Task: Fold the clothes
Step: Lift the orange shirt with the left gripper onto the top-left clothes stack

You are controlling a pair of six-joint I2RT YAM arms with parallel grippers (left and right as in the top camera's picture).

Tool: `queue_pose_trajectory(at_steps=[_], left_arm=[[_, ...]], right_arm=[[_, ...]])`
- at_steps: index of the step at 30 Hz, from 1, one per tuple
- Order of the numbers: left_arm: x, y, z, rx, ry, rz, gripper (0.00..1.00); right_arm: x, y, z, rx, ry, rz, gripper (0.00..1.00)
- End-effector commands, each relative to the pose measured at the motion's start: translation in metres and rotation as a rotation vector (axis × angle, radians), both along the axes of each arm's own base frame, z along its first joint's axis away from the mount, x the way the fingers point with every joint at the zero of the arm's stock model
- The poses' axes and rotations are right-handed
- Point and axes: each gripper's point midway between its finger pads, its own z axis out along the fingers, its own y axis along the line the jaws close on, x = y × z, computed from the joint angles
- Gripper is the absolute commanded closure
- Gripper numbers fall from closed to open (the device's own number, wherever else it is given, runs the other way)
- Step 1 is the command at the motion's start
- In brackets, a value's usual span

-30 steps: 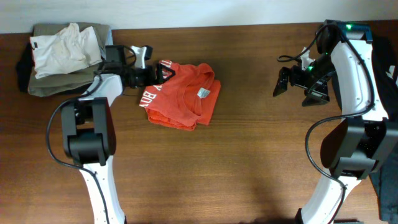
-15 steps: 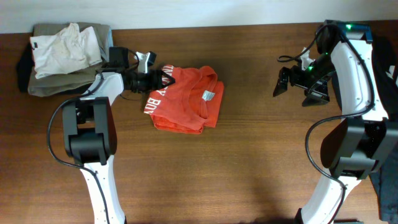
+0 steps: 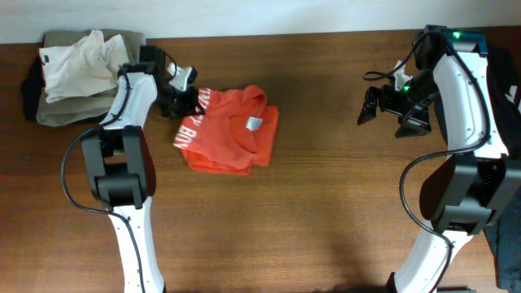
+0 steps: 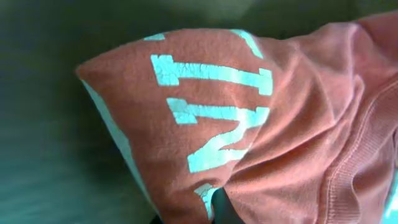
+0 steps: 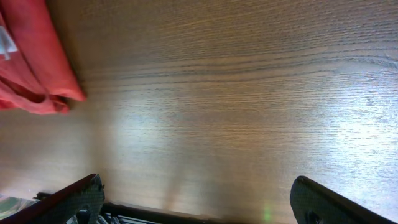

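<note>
The clothes, a red-orange T-shirt (image 3: 228,132) with white lettering and a small white neck label, lie folded in a compact bundle at the table's back left. My left gripper (image 3: 188,99) is shut on the shirt's left edge, next to the lettering. In the left wrist view the shirt (image 4: 249,124) fills the middle and right. Only a dark fingertip (image 4: 221,210) shows, pressed into a fold at the bottom. My right gripper (image 3: 381,106) hovers open over bare wood far to the right, holding nothing. Its wrist view catches only the shirt's corner (image 5: 31,62) at the upper left.
A pile of khaki-grey folded garments (image 3: 57,110) with a crumpled white top (image 3: 77,61) on it sits at the back left corner, just behind my left arm. The brown wooden table (image 3: 326,203) runs to a back edge near the frame's top.
My left gripper went from open to shut on the shirt's left edge. Arm and shirt have shifted slightly left, toward the garment pile. The right arm has not moved.
</note>
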Motion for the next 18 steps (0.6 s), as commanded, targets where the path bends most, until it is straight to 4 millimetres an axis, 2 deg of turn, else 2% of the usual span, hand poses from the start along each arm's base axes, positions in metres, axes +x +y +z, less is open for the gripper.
queue_pose_trajectory(at_steps=[1,2,6,8,10,14,17,18], left_arm=[[0.037,0.05,0.035,0.28,-0.123,0.024,0.99],[0.048,0.054,0.055,0.288,-0.171,0.037,0.99],[0.072,0.074,0.114,0.289,-0.296,0.106,0.99],[0.08,0.089,0.134,0.284,-0.337,0.164,0.99],[0.087,0.125,0.157,0.268,-0.369,0.298,0.99],[0.098,0.19,0.172,0.281,-0.448,0.431,0.99],[0.111,0.232,0.192,0.277,-0.555,0.533,0.99],[0.114,0.238,0.196,0.279,-0.575,0.542,0.98]], right_arm=[[0.002,0.002,0.011,-0.002,-0.04,0.014,0.01],[0.002,0.002,0.011,-0.002,-0.04,0.014,0.01],[0.002,0.002,0.011,-0.002,-0.039,0.014,0.01],[0.002,0.002,0.011,-0.002,-0.039,0.015,0.01],[0.002,0.002,0.011,-0.002,-0.039,0.015,0.01],[0.001,0.002,0.011,-0.002,-0.039,0.015,0.01],[0.0,0.002,0.011,-0.002,-0.033,0.015,0.01],[0.0,0.002,0.011,-0.001,-0.032,0.015,0.01]])
